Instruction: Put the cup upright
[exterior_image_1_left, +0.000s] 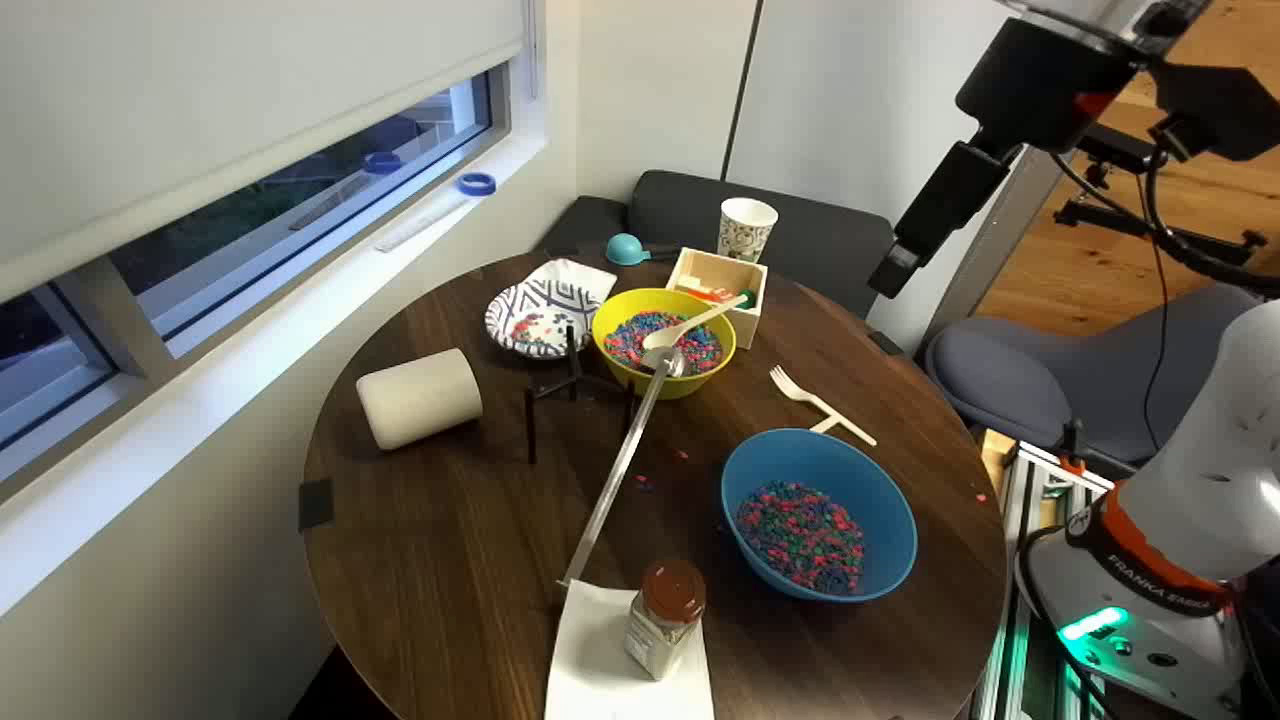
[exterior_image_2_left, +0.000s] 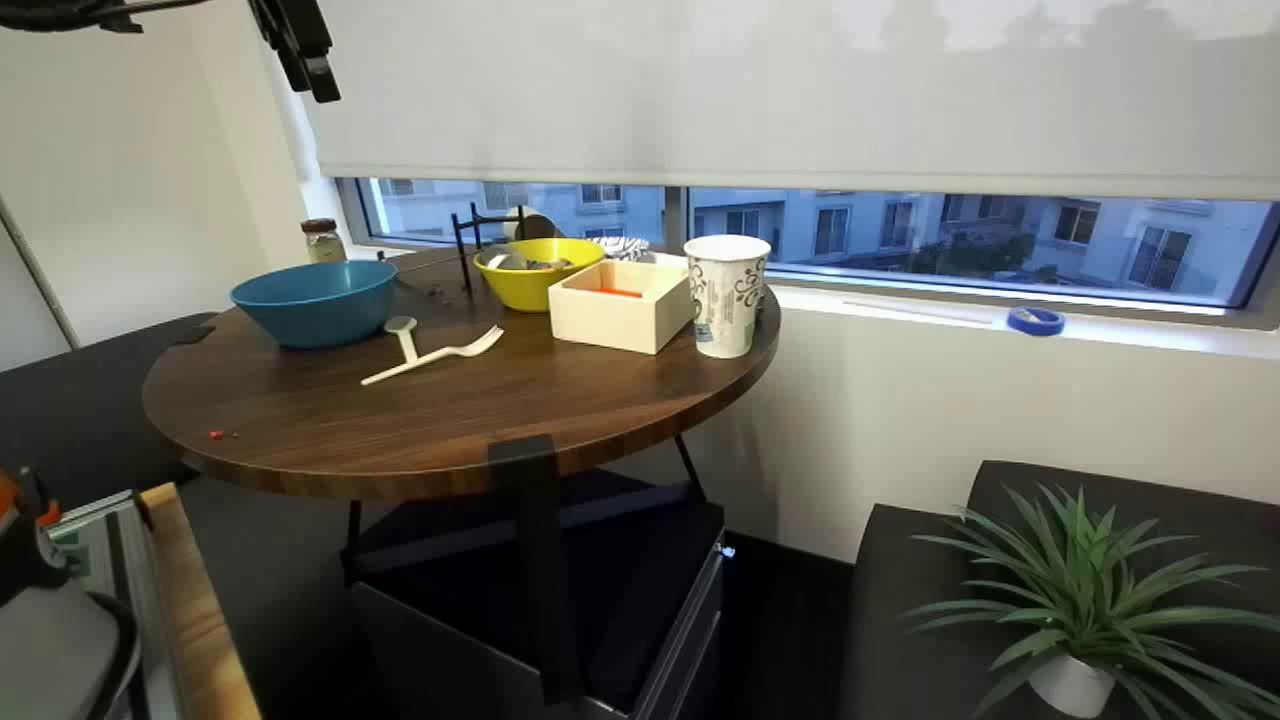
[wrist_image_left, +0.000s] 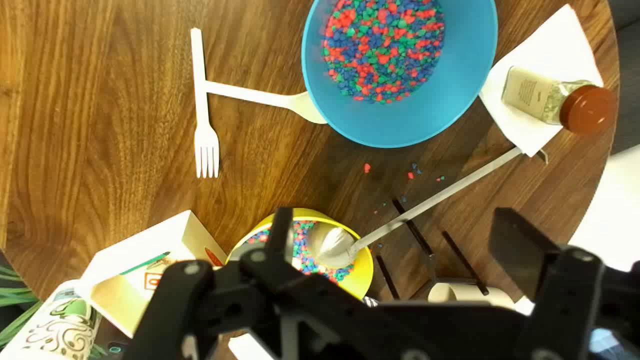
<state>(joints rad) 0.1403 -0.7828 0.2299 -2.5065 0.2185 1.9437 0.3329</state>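
The cream-white cup (exterior_image_1_left: 420, 400) lies on its side on the dark wooden table, near the window; its handle does not show. In an exterior view the cup (exterior_image_2_left: 538, 228) is mostly hidden behind the yellow bowl and the black stand. In the wrist view part of the cup (wrist_image_left: 492, 296) shows at the bottom, partly covered by the gripper's body. My gripper (wrist_image_left: 394, 220) is open, its two fingers wide apart with nothing between them. In both exterior views the gripper (exterior_image_1_left: 893, 272) (exterior_image_2_left: 318, 80) is high above the table, well away from the cup.
A black three-legged stand (exterior_image_1_left: 574, 378) is beside the cup. A ladle (exterior_image_1_left: 622, 465) reaches from the yellow bowl (exterior_image_1_left: 665, 390) to a napkin (exterior_image_1_left: 590, 640) bearing a spice jar (exterior_image_1_left: 665, 620). A blue bowl (exterior_image_1_left: 820, 450), fork (exterior_image_1_left: 815, 400), patterned bowl (exterior_image_1_left: 540, 300), wooden box (exterior_image_1_left: 745, 325) and paper cup (exterior_image_1_left: 746, 228) stand around.
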